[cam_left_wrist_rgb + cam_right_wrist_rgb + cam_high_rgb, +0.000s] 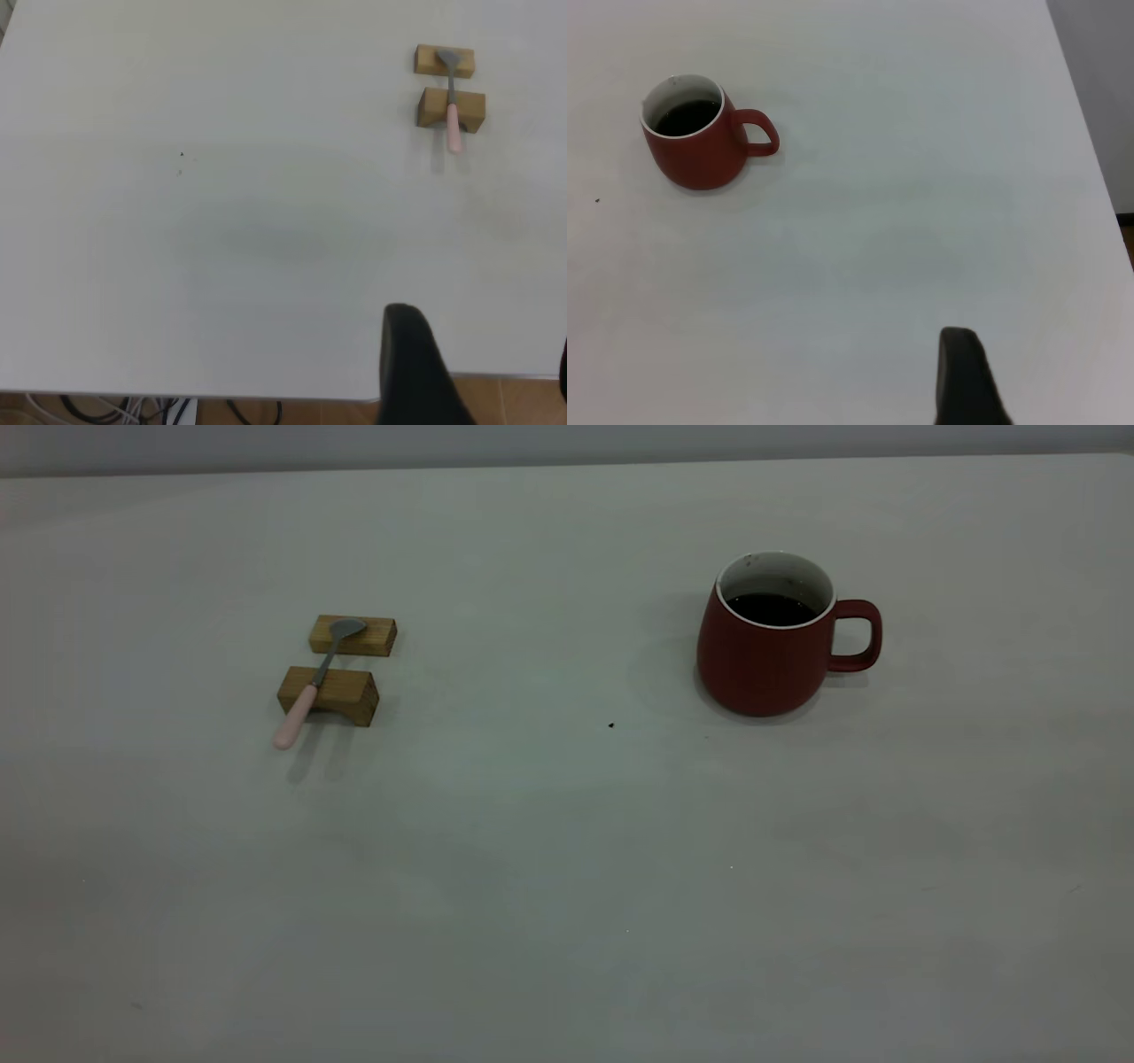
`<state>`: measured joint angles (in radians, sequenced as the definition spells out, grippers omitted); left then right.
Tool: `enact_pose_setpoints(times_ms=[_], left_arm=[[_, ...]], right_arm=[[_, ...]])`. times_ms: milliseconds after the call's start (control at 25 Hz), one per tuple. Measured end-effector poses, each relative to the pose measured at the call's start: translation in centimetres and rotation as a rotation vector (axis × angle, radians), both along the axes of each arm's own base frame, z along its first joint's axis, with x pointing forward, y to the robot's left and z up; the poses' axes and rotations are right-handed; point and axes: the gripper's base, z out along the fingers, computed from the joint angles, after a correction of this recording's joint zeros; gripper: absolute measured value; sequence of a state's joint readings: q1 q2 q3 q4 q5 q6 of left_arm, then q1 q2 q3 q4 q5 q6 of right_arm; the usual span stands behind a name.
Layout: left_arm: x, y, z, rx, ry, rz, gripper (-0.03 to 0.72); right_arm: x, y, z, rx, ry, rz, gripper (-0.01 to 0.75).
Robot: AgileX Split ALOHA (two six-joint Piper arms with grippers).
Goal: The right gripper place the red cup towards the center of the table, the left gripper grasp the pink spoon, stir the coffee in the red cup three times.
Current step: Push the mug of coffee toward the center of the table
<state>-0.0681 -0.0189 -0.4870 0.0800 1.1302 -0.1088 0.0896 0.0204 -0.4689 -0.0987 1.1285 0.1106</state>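
The red cup [769, 651] stands upright on the right half of the table [532, 850], handle pointing right, with dark coffee [771, 608] inside. The right wrist view shows the red cup [698, 142] far from my right gripper [1050, 354]; only one black finger [961, 376] shows, with nothing beside it. The pink spoon [312, 687] lies across two wooden blocks [330, 693] on the left, handle end sticking out toward the front. My left gripper [485, 336] hangs open over the table's near edge, far from the pink spoon [453, 104]. Neither gripper appears in the exterior view.
A tiny dark speck [611, 725] lies between the spoon and the cup. Cables [133, 412] and a wooden floor [514, 403] show beyond the table edge in the left wrist view. The table's right edge [1090, 150] runs well to the side of the cup.
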Motion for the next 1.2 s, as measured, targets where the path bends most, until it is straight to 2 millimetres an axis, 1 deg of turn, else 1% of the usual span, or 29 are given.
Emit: enact_pose_setpoints(times_ms=[360, 440, 520, 640, 680, 760, 840, 920, 1040, 1160, 1200], left_arm=[[0.0, 0.0, 0.0, 0.001, 0.000, -0.001, 0.467], [0.0, 0.0, 0.0, 0.001, 0.000, -0.001, 0.467], [0.0, 0.0, 0.0, 0.002, 0.000, -0.001, 0.467], [0.0, 0.0, 0.0, 0.002, 0.000, -0.001, 0.467], [0.0, 0.0, 0.0, 0.002, 0.000, -0.001, 0.467], [0.0, 0.0, 0.0, 0.002, 0.000, -0.001, 0.467], [0.0, 0.0, 0.0, 0.002, 0.000, -0.001, 0.467], [0.0, 0.0, 0.0, 0.002, 0.000, -0.001, 0.467], [0.0, 0.0, 0.0, 0.002, 0.000, -0.001, 0.467], [0.0, 0.0, 0.0, 0.002, 0.000, -0.001, 0.467], [0.0, 0.0, 0.0, 0.002, 0.000, -0.001, 0.467]], right_arm=[[0.1, 0.2, 0.0, 0.025, 0.011, 0.012, 0.491], [0.7, 0.5, 0.0, 0.032, 0.052, 0.029, 0.491], [1.8, 0.7, 0.3, 0.020, 0.103, 0.058, 0.491], [4.7, 1.1, 0.8, -0.030, 0.158, 0.106, 0.499], [6.0, 1.2, 0.8, -0.052, 0.169, 0.128, 0.510], [8.4, 1.6, 0.5, -0.078, 0.193, 0.165, 0.544], [11.2, 2.0, -0.1, -0.083, 0.226, 0.201, 0.590], [13.8, 2.4, -0.6, -0.089, 0.268, 0.229, 0.618], [18.0, 3.0, -1.3, -0.085, 0.311, 0.263, 0.625], [22.6, 3.6, -2.3, -0.128, 0.373, 0.334, 0.622], [23.9, 3.7, -2.8, -0.151, 0.394, 0.365, 0.619]])
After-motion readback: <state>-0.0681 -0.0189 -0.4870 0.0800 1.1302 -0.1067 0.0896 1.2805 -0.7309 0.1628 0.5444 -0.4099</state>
